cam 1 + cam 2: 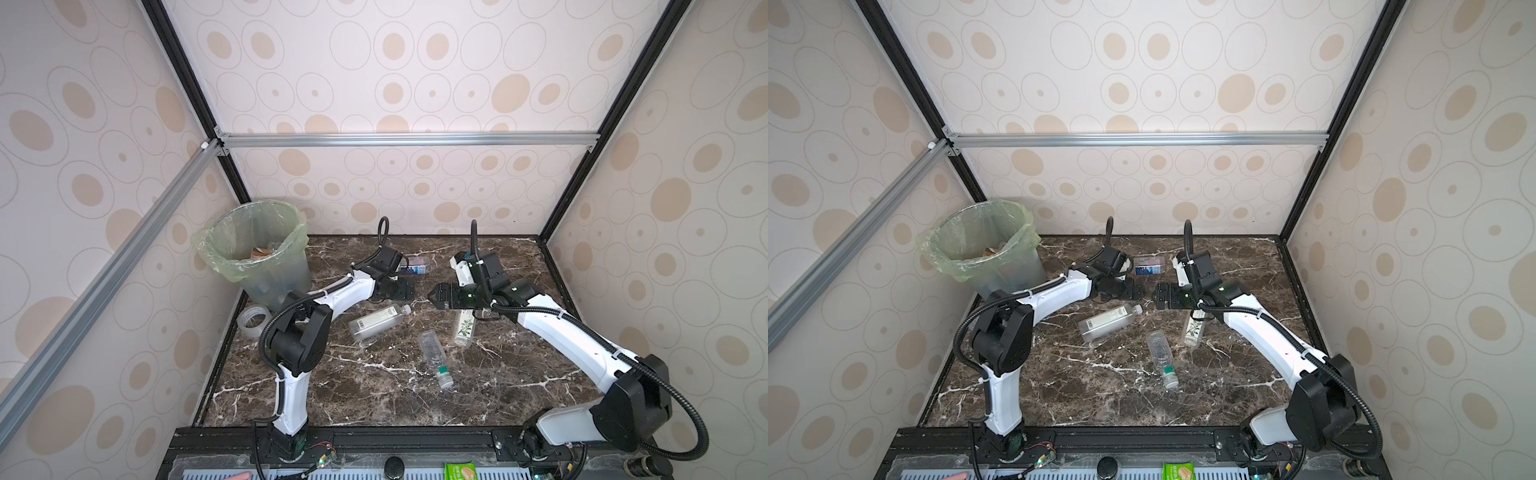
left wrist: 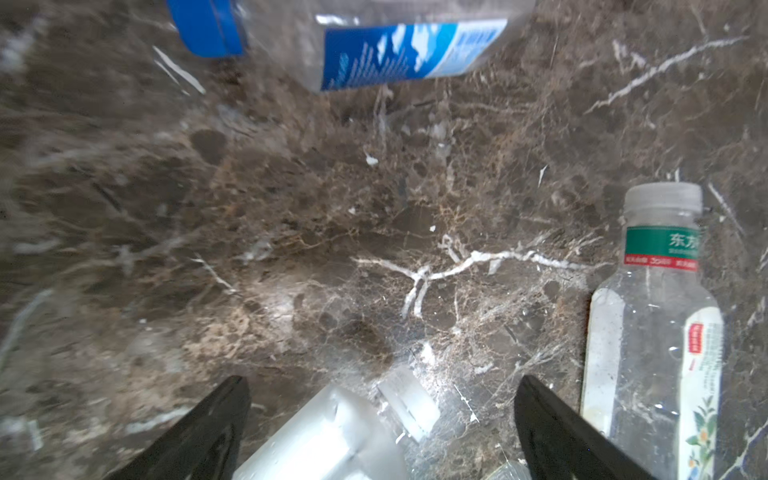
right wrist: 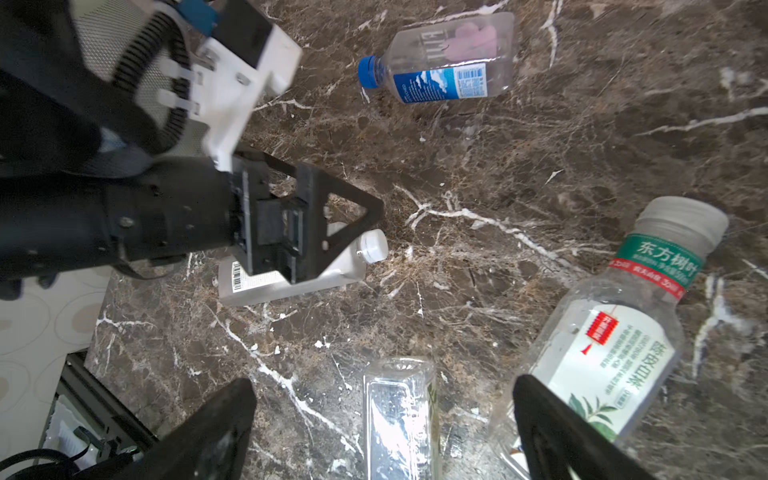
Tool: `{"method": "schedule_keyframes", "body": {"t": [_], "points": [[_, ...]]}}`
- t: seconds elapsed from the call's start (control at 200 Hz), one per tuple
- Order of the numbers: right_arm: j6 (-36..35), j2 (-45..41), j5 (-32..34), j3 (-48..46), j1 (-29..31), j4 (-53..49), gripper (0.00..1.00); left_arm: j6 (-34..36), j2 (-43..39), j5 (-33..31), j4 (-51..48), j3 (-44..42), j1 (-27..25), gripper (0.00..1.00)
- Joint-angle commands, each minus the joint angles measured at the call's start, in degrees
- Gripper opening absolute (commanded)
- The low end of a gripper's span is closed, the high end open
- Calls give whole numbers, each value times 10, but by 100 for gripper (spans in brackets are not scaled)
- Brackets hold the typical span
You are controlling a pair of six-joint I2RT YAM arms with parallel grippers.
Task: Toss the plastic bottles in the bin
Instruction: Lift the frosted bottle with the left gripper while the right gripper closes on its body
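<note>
The bin [image 1: 232, 266] [image 1: 951, 266], lined with a pale green bag, stands at the back left. Several plastic bottles lie on the marble. A frosted square one [image 1: 378, 322] [image 1: 1108, 322] [image 2: 332, 436] lies under my open left gripper [image 1: 409, 293] [image 1: 1138, 291] [image 2: 382, 380], apart from both fingers. A clear one [image 1: 434, 357] [image 3: 401, 415] shows between the jaws of my open right gripper [image 1: 434, 296] [image 1: 1158, 297] [image 3: 382, 382], untouched. A white-labelled bottle [image 1: 464, 328] [image 2: 656, 332] [image 3: 602, 353] lies under the right wrist. A blue-labelled one [image 1: 413, 266] [image 2: 395, 45] [image 3: 444, 62] lies behind the grippers.
A clear tape roll [image 1: 253, 320] lies at the table's left edge in front of the bin. Patterned enclosure walls close in three sides. The two grippers face each other closely at mid-table. A green packet [image 1: 459, 471] sits on the front rail.
</note>
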Motion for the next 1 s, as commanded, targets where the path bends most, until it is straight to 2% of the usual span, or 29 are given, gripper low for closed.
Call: {"method": "schedule_keyframes", "body": {"t": [0.0,0.11,0.23,0.47,0.6,0.8,0.99], "points": [[-40,5,13,3,0,-19,100,15,-94,-13,-32,-11,53,99],[-80,30,3,11,12,-9,100,12,-184,-1,-30,-67,103,99],[-159,80,27,47,63,-15,100,-1,-270,35,-17,-133,132,99],[-339,189,69,123,161,-14,100,-98,-400,129,65,-284,172,99],[-406,243,80,164,185,-20,100,-121,-443,147,69,-312,184,99],[-449,319,103,210,193,-16,100,-131,-497,147,45,-333,218,99],[-460,376,101,253,193,-19,100,-145,-533,149,41,-365,245,99]]}}
